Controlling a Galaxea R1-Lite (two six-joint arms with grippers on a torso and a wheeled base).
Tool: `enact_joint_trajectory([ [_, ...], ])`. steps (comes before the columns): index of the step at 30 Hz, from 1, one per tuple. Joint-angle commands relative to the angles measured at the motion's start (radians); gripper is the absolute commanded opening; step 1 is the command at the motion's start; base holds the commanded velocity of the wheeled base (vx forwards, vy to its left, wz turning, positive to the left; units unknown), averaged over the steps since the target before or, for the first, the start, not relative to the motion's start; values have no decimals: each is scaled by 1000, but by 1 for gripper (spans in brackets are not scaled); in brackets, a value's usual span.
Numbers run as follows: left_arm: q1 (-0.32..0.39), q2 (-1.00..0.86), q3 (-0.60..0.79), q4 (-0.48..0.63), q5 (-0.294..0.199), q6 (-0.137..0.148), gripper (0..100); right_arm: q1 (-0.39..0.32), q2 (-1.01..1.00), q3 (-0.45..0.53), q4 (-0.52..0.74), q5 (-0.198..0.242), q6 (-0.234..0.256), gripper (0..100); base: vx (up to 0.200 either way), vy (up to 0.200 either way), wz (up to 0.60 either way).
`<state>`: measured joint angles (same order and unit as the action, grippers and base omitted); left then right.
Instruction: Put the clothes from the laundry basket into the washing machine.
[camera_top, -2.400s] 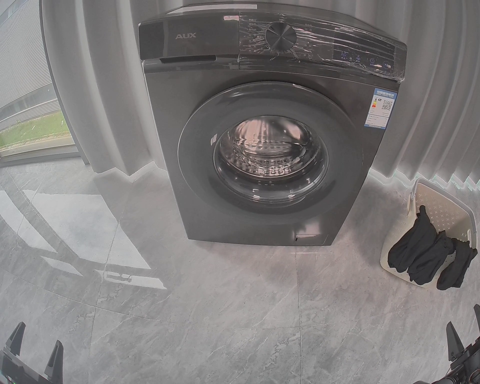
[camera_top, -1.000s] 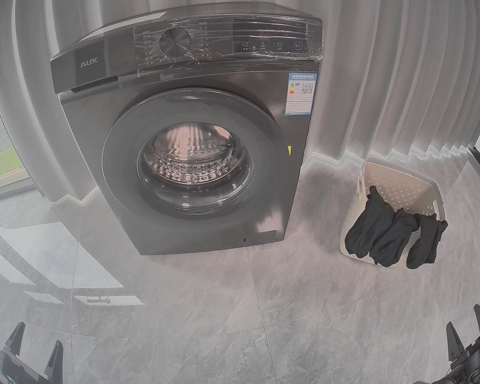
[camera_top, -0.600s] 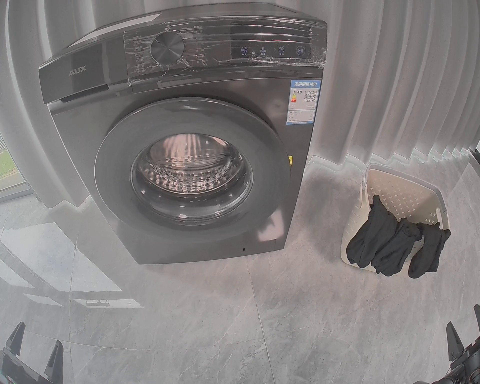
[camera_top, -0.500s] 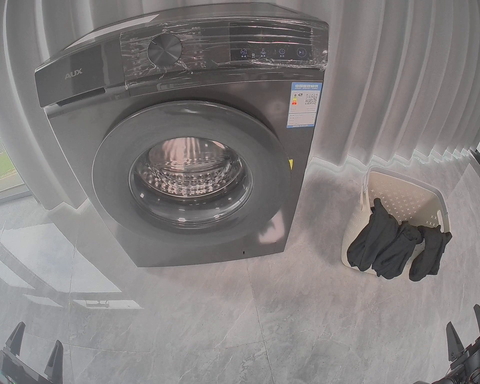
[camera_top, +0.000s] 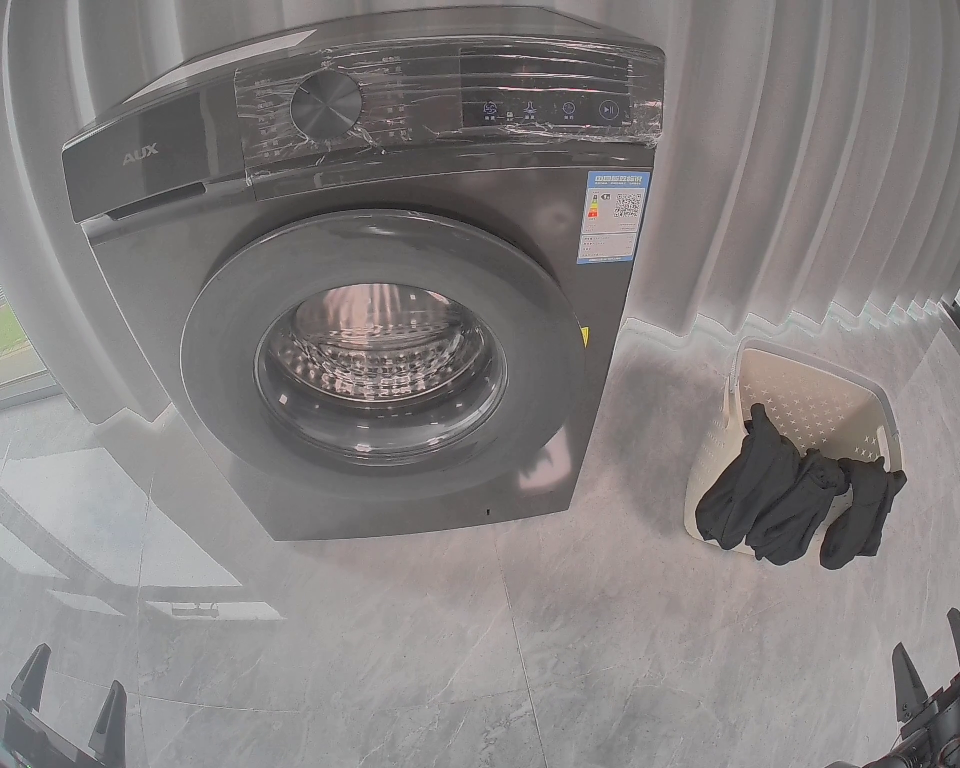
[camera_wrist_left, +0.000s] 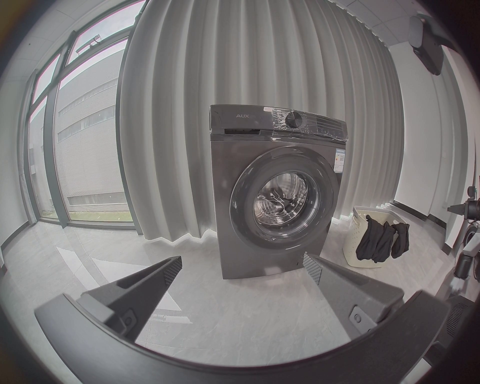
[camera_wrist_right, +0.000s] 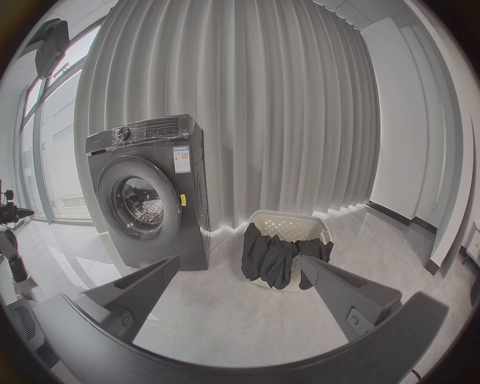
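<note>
A dark grey front-loading washing machine (camera_top: 370, 300) stands on the floor with its round door shut (camera_wrist_left: 280, 200) (camera_wrist_right: 145, 200). To its right sits a cream laundry basket (camera_top: 815, 400) with black clothes (camera_top: 790, 495) draped over its front rim (camera_wrist_left: 382, 237) (camera_wrist_right: 275, 255). My left gripper (camera_top: 68, 695) is low at the near left, open, nothing between its fingers (camera_wrist_left: 237, 262). At the near right edge my right gripper (camera_top: 930, 660) is also open and holds nothing (camera_wrist_right: 237, 262). Both are well short of the machine and basket.
Pale pleated curtains (camera_top: 800, 150) hang behind the machine and basket. A large window (camera_wrist_left: 75, 140) is to the left. Glossy grey floor tiles (camera_top: 500, 640) stretch open between me and the machine.
The whole head view has shifted: the machine sits further left and looks a little larger and the basket is fully in frame, so the camera moved. Both grippers keep their places in the picture.
</note>
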<state>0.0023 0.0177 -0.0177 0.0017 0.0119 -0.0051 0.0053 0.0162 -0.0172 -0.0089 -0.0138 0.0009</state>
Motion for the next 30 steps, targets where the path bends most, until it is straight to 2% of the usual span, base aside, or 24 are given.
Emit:
enact_joint_trajectory([
  [1, 1, -13, 18, 0, 0, 1, 100, 1, -4, 17, 0, 0, -1, 100, 0, 0, 0],
  [7, 1, -13, 18, 0, 0, 1, 100, 1, -4, 17, 0, 0, -1, 100, 0, 0, 0],
  [13, 1, -13, 18, 0, 0, -1, 100, 1, -4, 17, 0, 0, 1, 100, 0, -200, 0],
  [28, 1, -13, 18, 0, 2, 1, 100, 1, -4, 17, 0, 0, -1, 100, 0, 0, 0],
  [30, 1, -13, 18, 0, 0, -1, 100, 1, -4, 17, 0, 0, -1, 100, 0, -200, 0],
])
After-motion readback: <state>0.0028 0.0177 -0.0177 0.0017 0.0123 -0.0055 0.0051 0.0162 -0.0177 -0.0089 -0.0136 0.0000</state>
